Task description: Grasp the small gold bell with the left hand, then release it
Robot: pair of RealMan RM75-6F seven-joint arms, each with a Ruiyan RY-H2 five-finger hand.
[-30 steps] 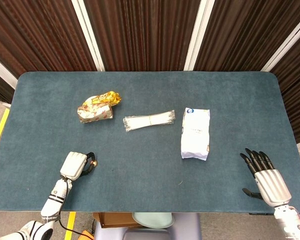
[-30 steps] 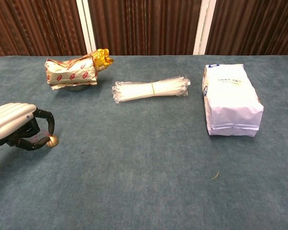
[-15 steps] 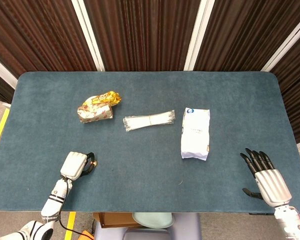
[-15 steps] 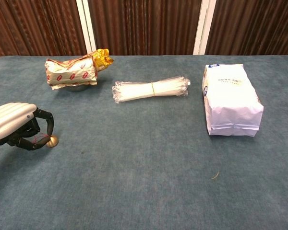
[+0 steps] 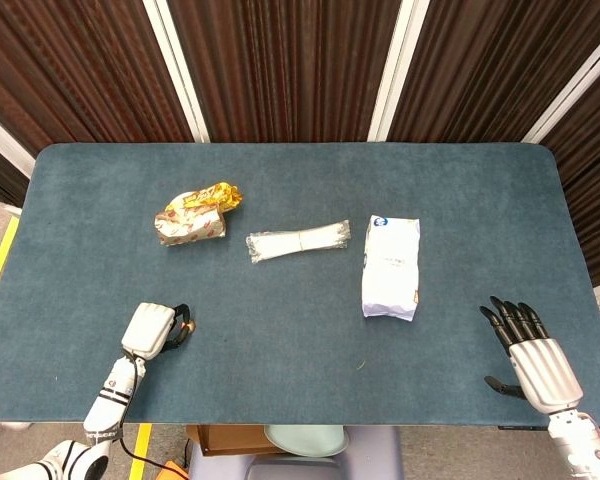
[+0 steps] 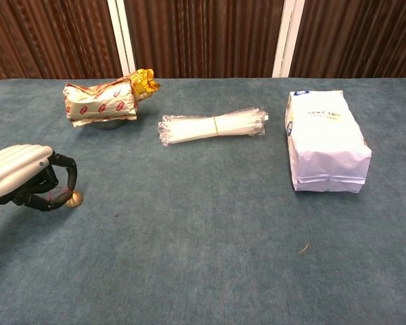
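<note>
The small gold bell (image 6: 74, 198) stands on the blue table cloth near the front left; in the head view the bell (image 5: 190, 324) is a small glint. My left hand (image 6: 21, 179) lies just left of it with its dark fingers (image 6: 66, 169) curled down over the bell's top, pinching it while it rests on the cloth. A thin red loop shows under the fingers. In the head view the left hand (image 5: 150, 330) is at the front left. My right hand (image 5: 527, 352) lies at the front right, fingers spread, holding nothing.
A red-and-white wrapped snack roll (image 6: 101, 101) lies at the back left. A bundle of clear-wrapped white sticks (image 6: 213, 126) lies mid-table. A white paper bag (image 6: 325, 141) lies to the right. The table's front edge (image 5: 310, 425) runs close to both hands.
The left hand's white back has not moved. The bell stays in place under the curled fingers. The right hand has not moved.
</note>
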